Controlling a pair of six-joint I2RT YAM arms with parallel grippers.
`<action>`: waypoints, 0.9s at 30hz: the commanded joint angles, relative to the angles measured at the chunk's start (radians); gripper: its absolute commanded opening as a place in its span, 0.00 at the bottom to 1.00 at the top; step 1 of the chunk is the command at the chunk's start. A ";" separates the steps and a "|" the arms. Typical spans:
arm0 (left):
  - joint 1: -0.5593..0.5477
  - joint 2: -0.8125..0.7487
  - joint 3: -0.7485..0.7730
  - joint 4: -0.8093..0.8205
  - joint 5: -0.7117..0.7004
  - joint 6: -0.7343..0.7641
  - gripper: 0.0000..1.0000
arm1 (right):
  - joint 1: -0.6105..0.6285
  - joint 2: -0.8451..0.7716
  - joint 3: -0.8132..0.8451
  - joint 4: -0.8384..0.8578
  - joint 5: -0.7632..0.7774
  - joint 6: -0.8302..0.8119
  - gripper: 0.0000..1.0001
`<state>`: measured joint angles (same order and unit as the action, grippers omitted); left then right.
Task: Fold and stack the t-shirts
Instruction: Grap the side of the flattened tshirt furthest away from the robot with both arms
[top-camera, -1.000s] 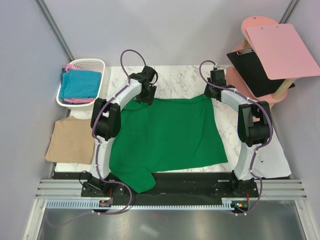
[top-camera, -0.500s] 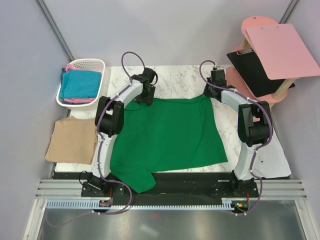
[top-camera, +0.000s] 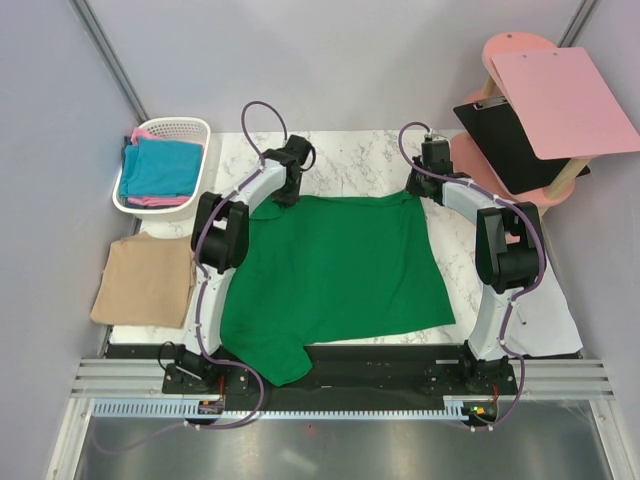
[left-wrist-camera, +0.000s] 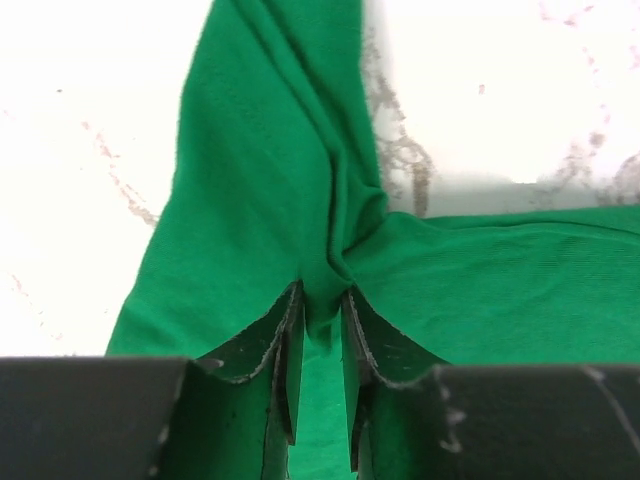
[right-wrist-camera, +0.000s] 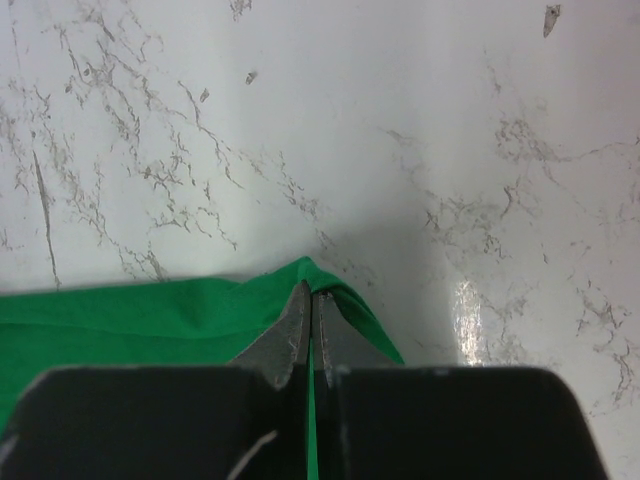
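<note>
A bright green t-shirt (top-camera: 335, 270) lies spread flat on the marble table, one sleeve hanging over the near edge. My left gripper (top-camera: 285, 195) is at its far left corner. In the left wrist view the left gripper (left-wrist-camera: 322, 300) has its jaws drawn close with a bunched fold of the green cloth (left-wrist-camera: 270, 180) pinched between the tips. My right gripper (top-camera: 417, 190) is at the far right corner. In the right wrist view the right gripper (right-wrist-camera: 311, 293) is shut on the edge of the green cloth (right-wrist-camera: 150, 310). A tan t-shirt (top-camera: 145, 280) lies folded at the left.
A white basket (top-camera: 195, 130) at the far left holds a teal-blue t-shirt (top-camera: 160, 165) over a pink one (top-camera: 140, 133). A white paper sheet (top-camera: 545, 320) lies at the table's right edge. A pink stool (top-camera: 520, 50) with a black clipboard (top-camera: 505, 140) stands beyond the far right corner.
My left gripper moved slightly toward the far edge of the shirt's left corner, and its jaws closed in on a fold of the green cloth. The right arm has not moved.
</note>
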<state>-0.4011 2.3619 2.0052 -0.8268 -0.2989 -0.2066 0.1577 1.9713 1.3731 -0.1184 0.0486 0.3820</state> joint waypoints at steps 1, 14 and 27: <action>0.018 -0.082 -0.022 0.014 -0.071 -0.027 0.29 | -0.007 -0.012 -0.006 0.034 -0.003 0.009 0.00; 0.123 -0.021 0.366 -0.057 -0.186 0.082 0.02 | -0.060 0.031 0.083 0.023 -0.044 0.052 0.00; 0.123 -0.226 0.200 0.000 -0.048 0.021 0.02 | -0.081 -0.032 0.043 0.005 -0.072 0.049 0.00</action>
<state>-0.2729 2.2635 2.3283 -0.8356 -0.4038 -0.1551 0.0792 1.9976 1.4269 -0.1188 0.0105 0.4267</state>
